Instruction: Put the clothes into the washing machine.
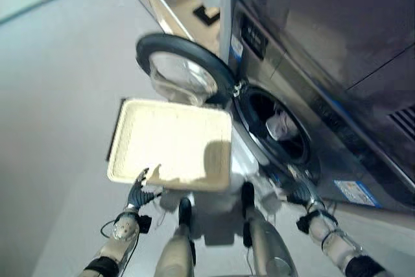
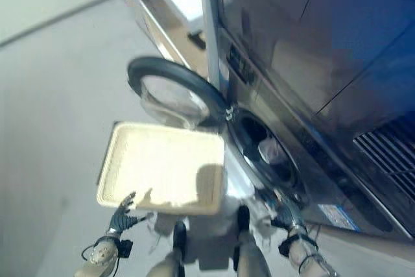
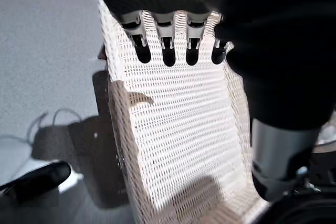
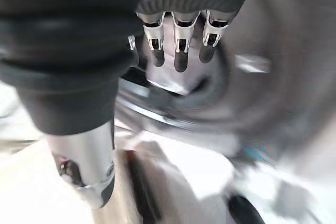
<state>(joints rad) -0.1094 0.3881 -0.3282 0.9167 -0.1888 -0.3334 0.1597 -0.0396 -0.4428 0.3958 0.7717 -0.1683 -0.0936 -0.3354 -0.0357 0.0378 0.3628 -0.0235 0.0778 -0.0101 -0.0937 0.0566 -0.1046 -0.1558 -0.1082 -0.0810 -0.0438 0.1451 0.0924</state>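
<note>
Clothes [image 1: 280,126] are lying inside the drum [image 1: 275,128], a pale bundle showing through the opening, while the basket [image 1: 172,144] is sitting bare, so loading is looking finished by my reckoning. Door [image 1: 185,69] is hanging wide open, so shutting it is probably what remains. Left hand [image 1: 138,191] is hovering with fingers spread at the basket's near rim. Right hand [image 4: 178,35] is reaching with fingers straight and apart just short of the drum's rim. Stickers [image 1: 353,192] on the washer [image 1: 337,63] are showing print, though nothing is coming through legibly.

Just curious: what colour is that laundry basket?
Cream-white woven mesh basket; the left wrist view shows it best.
</note>
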